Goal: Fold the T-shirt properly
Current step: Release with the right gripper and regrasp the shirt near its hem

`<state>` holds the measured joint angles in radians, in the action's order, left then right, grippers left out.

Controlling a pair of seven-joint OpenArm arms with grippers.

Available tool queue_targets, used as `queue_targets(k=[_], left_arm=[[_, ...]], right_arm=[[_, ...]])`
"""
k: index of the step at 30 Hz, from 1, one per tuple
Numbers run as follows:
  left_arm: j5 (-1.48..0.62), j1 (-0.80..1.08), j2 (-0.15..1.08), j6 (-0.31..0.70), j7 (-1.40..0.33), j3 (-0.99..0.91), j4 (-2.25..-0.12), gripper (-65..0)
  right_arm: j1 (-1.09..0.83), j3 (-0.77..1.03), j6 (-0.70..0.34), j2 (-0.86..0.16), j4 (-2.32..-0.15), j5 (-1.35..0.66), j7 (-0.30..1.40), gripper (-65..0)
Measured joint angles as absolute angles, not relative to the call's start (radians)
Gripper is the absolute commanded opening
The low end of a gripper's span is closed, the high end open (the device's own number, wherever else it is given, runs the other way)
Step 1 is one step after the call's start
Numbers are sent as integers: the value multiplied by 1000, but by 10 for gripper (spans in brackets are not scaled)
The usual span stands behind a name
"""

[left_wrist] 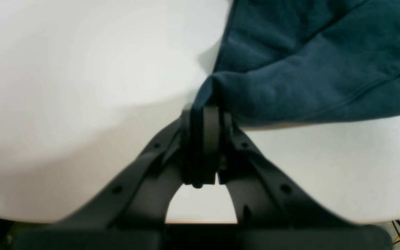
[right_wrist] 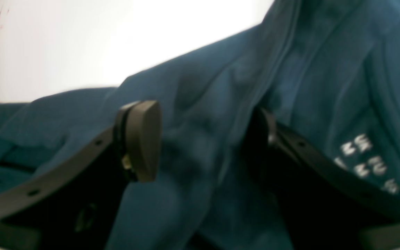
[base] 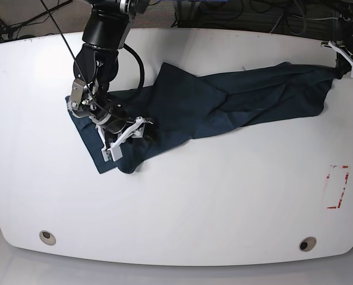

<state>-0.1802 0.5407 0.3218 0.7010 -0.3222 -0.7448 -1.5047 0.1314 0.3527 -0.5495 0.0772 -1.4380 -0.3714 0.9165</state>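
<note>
The dark navy-teal T-shirt (base: 224, 101) lies stretched in a long wrinkled band across the white table (base: 182, 196). My left gripper (left_wrist: 207, 109) is shut on a bunched corner of the T-shirt (left_wrist: 307, 62), at the far right edge of the table in the base view (base: 346, 62). Over the shirt's left end, my right gripper (base: 126, 133) stands open. In the right wrist view its fingers (right_wrist: 142, 139) straddle a raised fold of cloth (right_wrist: 203, 104), and small white print (right_wrist: 363, 163) shows beside the right finger.
A red rectangle mark (base: 338, 187) is on the table near its right side. Two round holes (base: 46, 237) (base: 307, 243) sit near the front edge. Cables (base: 236, 15) run behind the far edge.
</note>
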Motion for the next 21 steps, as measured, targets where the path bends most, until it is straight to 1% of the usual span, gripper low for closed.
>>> queue_targets(k=[4,6,7,9,10,11,17,21], left_arm=[[-180,540,323,701,-322,-745,-1505,-650],[-180,541,322,701,-323,-745,-1505,-650],[-180,541,322,701,-323,-745,-1505,-650],[-180,541,323,701,-322,-745,-1505,-650],[-180,540,322,701,-322,-745,-1505,-650],[-180,540,322,701,-322,-744,-1505,-650],[-180,537,322,701,-322,-744,-1507,-650],[-175,500,316,701,-336,-743,-1546,-650]], right_arm=[[167,352,-550,75,-1367,-374,879,-312],[178,352,-549,75,-1331,-373,857,-355],[179,352,-550,75,-1319,-374,855,-401],[177,349,-550,75,-1308,-374,856,-556],[175,348,-550,74,-1311,-370,857,-614],[172,347,-550,74,-1316,-370,858,-650],[163,347,-550,66,-1357,-381,864,-650],[135,347,-550,20,-1464,-389,902,-650]])
